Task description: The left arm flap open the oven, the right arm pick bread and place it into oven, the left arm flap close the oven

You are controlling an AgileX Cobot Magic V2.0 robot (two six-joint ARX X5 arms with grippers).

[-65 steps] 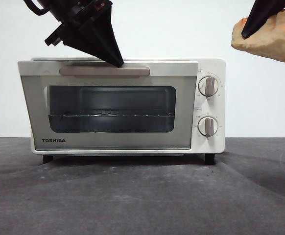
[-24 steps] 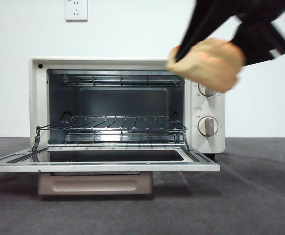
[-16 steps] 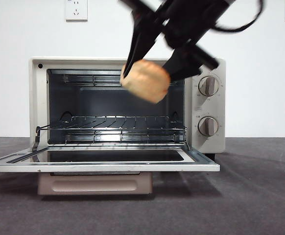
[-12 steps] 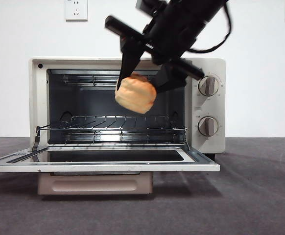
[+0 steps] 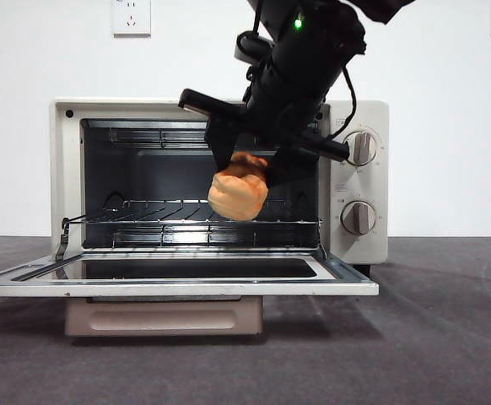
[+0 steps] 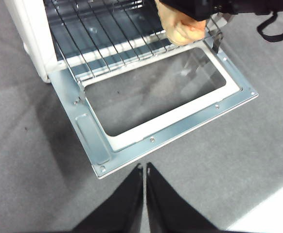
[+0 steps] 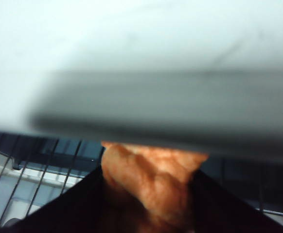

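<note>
The cream-white TOSHIBA oven stands with its glass door flapped down flat. The right gripper is shut on the golden-orange bread and holds it at the oven's mouth, just above the wire rack. The right wrist view shows the bread between its jaws, with the rack beyond. The left gripper is shut and empty, hovering in front of the open door. From there the bread shows over the rack.
The oven sits on a dark grey cloth. Two round knobs are on its right panel. A white wall with power sockets stands behind.
The oven door went from closed to open. The right gripper carried the bread from the upper right leftward and down to the oven's mouth, just above the rack.
</note>
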